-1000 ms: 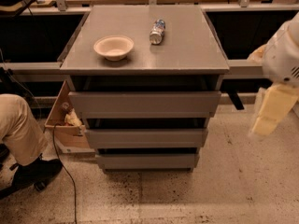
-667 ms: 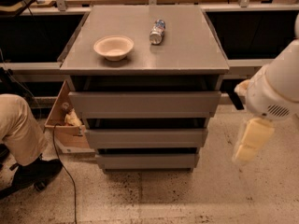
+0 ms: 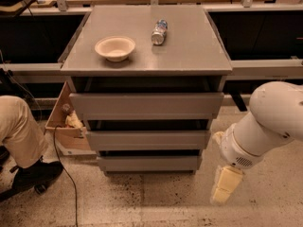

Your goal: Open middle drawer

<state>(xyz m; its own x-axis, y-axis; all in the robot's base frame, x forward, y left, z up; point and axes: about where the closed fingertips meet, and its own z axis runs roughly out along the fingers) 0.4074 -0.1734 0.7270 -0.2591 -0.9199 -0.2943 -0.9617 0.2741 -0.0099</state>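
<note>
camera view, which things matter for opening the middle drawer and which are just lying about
For the job:
middle drawer, second of three fronts
gripper, low at the cabinet's right, not touching it

Lying about:
bowl on the cabinet top
can lying on its side by the bowl
cardboard box left of the cabinet
person's leg at far left

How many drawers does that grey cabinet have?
3, stacked: the top drawer under the tabletop, the middle drawer below it, and the bottom drawer lowest. The gripper hangs low to their right, touching none.
</note>
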